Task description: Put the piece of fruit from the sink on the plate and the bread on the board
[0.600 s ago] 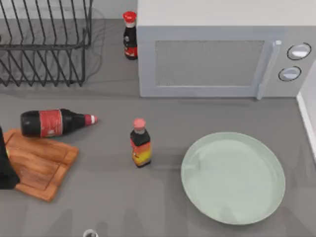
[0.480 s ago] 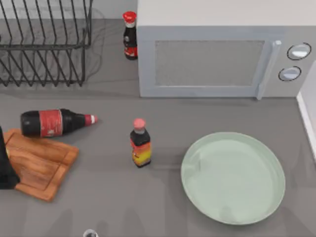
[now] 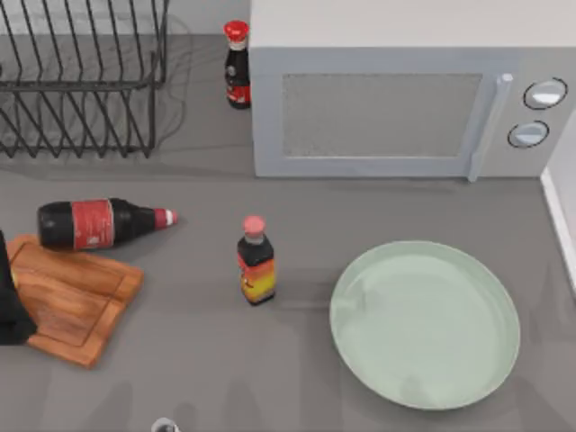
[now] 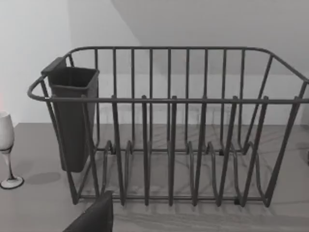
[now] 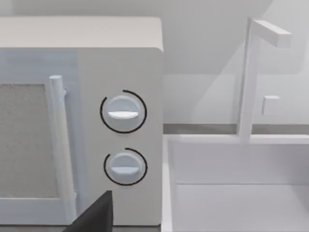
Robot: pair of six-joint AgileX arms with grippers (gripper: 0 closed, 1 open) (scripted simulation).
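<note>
My top camera looks down at an angle over the counter. My left wrist camera faces the dish rack (image 4: 169, 125) closely; my right wrist camera faces the microwave's dials (image 5: 123, 113) and sink (image 5: 236, 188).

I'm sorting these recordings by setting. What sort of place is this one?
Most likely a kitchen counter, in a rendered simulation. A pale grey microwave with two round dials stands at the back of the grey counter, a dark wire dish rack stands left of it, and a white sink with a tap sits on its right.
</note>
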